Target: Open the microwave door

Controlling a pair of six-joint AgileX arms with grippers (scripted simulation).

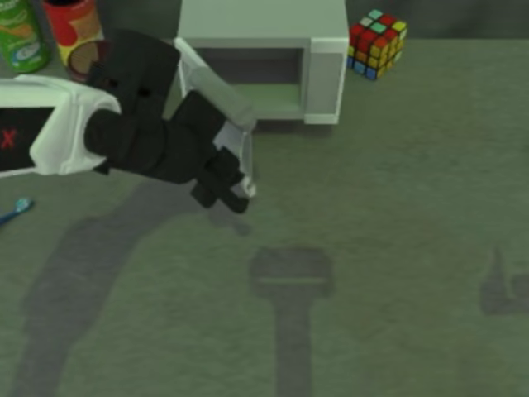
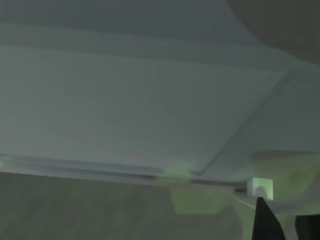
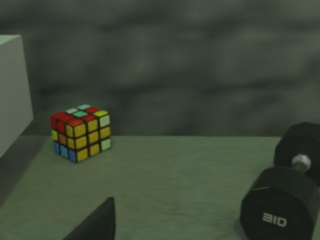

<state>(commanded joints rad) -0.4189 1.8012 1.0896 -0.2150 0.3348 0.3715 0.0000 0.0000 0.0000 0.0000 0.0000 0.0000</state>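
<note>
Nearest, the left gripper (image 1: 234, 192) is at the free edge of the microwave door (image 1: 216, 93), apparently pinching its slim white handle so the flat, glassy panel can swing out; whether it truly clamps, I cannot tell. The door stands well ajar, hinged at the box's left. Behind it the pale, boxy microwave (image 1: 326, 74) sits at the table's far edge, cavity exposed. A glossy colour cube (image 1: 377, 43) rests just beside it. The right arm is parked out of the top view.

The pale white-grey microwave (image 1: 326, 78) stands at the table's far edge, its white microwave door (image 1: 216, 91) swung wide open, cavity exposed.
</note>
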